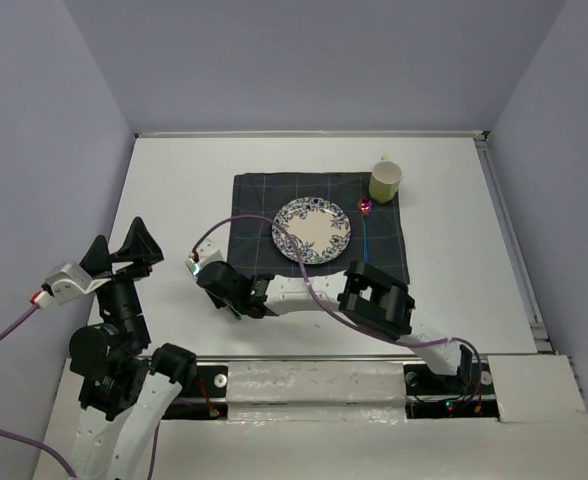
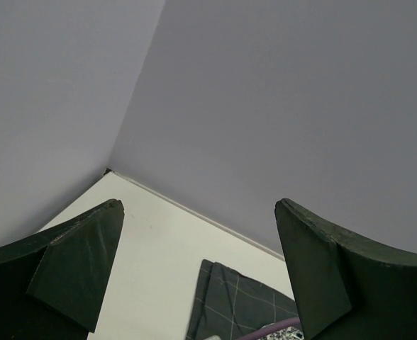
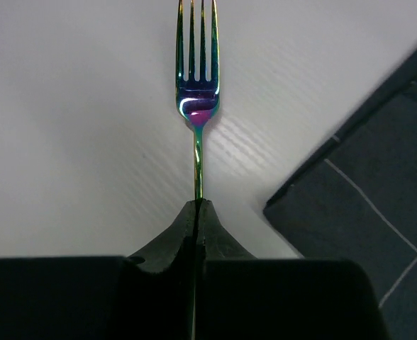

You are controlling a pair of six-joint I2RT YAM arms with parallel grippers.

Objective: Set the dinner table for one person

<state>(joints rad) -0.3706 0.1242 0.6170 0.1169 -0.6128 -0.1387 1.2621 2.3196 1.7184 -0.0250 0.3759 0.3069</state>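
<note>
The white dinner table [image 1: 174, 180] carries a dark checked placemat [image 1: 254, 205] with a patterned plate [image 1: 312, 230] on it. A yellow-green mug [image 1: 385, 180] stands at the mat's far right corner. An iridescent spoon [image 1: 366, 225] lies right of the plate. My right gripper [image 1: 202, 268] reaches across to the mat's near left corner. It is shut on the handle of an iridescent fork [image 3: 197, 99], tines pointing away over the bare table [image 3: 74, 106]. In the right wrist view the mat's corner [image 3: 379, 198] is to the right. My left gripper [image 1: 119, 250] is open, empty and raised at the left.
The left wrist view shows its open gripper [image 2: 199, 205] aimed at the back wall, with the table [image 2: 152, 241] and the mat's corner [image 2: 237, 304] below. A purple cable [image 1: 274, 235] arcs over the mat and plate. Walls enclose three sides.
</note>
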